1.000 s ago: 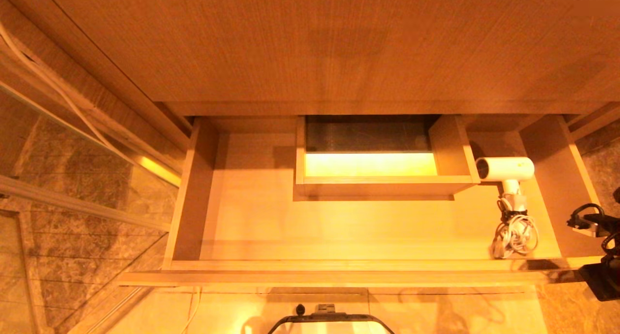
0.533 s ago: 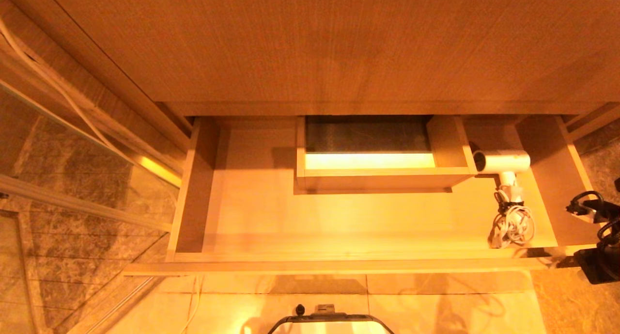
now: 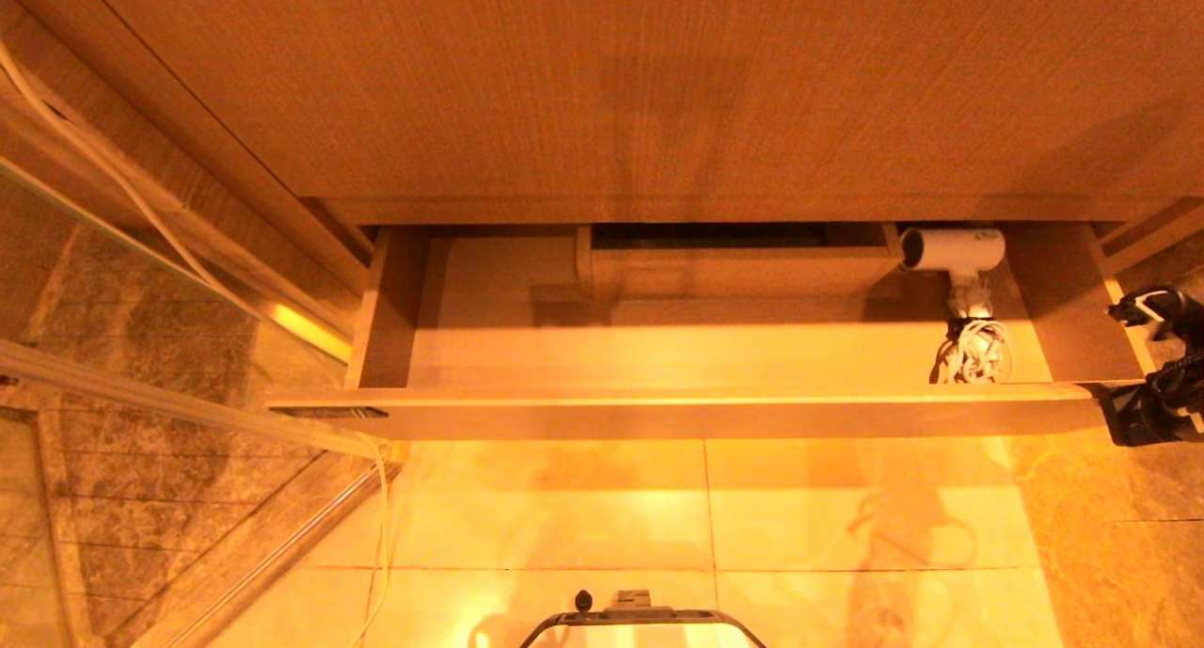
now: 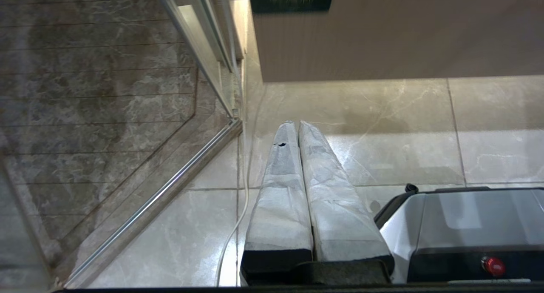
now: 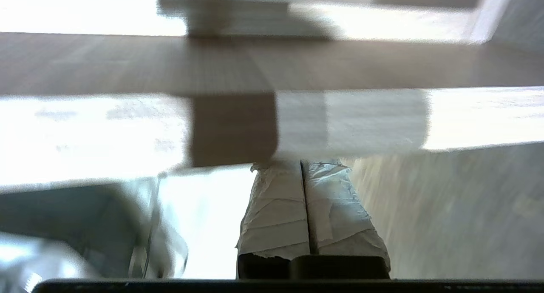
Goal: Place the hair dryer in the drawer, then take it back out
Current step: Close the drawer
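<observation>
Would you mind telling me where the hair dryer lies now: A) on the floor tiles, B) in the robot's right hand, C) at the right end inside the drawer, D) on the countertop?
C: the hair dryer lies inside the drawer, at its right end, with nothing gripping it.

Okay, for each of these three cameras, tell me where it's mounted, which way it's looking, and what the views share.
Head view: on the head, facing down at the half-open drawer holding the hair dryer; right gripper at its right end.
Left wrist view: behind the shut left gripper, facing the floor tiles and the robot's base.
Right wrist view: behind the shut right gripper, against the drawer front.
Shared: the drawer front, in all three.
</observation>
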Available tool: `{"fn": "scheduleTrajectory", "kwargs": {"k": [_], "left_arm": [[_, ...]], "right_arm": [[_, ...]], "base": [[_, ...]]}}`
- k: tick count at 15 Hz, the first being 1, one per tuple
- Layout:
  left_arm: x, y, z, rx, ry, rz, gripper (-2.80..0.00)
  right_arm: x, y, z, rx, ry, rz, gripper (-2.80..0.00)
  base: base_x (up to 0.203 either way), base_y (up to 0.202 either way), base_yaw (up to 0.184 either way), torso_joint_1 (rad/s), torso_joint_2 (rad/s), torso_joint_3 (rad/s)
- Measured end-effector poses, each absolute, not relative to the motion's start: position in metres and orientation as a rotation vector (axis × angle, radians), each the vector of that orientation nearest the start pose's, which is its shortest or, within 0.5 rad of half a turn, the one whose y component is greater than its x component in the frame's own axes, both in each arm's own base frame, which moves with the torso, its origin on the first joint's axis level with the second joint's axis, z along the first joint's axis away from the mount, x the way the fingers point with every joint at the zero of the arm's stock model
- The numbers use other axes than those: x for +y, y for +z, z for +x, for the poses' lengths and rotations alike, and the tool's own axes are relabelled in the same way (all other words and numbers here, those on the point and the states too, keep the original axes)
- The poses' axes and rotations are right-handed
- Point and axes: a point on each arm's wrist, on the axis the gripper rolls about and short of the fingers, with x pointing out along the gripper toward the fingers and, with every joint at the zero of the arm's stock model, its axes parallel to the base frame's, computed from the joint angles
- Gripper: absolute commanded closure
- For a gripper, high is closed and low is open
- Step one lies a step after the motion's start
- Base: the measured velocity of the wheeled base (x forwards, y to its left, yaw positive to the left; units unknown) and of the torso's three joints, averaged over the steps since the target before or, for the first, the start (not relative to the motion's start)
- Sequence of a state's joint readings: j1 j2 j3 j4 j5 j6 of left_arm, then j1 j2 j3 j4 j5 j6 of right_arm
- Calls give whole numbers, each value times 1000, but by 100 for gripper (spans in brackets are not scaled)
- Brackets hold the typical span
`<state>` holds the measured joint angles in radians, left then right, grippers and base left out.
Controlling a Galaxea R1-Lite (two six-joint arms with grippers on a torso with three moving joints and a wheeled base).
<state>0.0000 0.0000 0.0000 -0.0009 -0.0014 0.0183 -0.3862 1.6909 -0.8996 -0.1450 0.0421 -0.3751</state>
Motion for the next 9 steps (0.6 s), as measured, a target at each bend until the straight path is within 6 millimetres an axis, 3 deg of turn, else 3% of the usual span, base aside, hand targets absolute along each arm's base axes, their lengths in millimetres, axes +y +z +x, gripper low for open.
{"fn": "scheduleTrajectory", "kwargs": {"k": [3, 9], "left_arm": [[0, 76, -23, -1, -2, 18, 0], [0, 76, -23, -1, -2, 18, 0]], "right_arm": [[-111, 182, 285, 535, -202, -254, 0], [-112, 194, 288, 429, -226, -286, 0]], "base": [[0, 0, 0, 0, 0, 0], [0, 0, 0, 0, 0, 0]]}}
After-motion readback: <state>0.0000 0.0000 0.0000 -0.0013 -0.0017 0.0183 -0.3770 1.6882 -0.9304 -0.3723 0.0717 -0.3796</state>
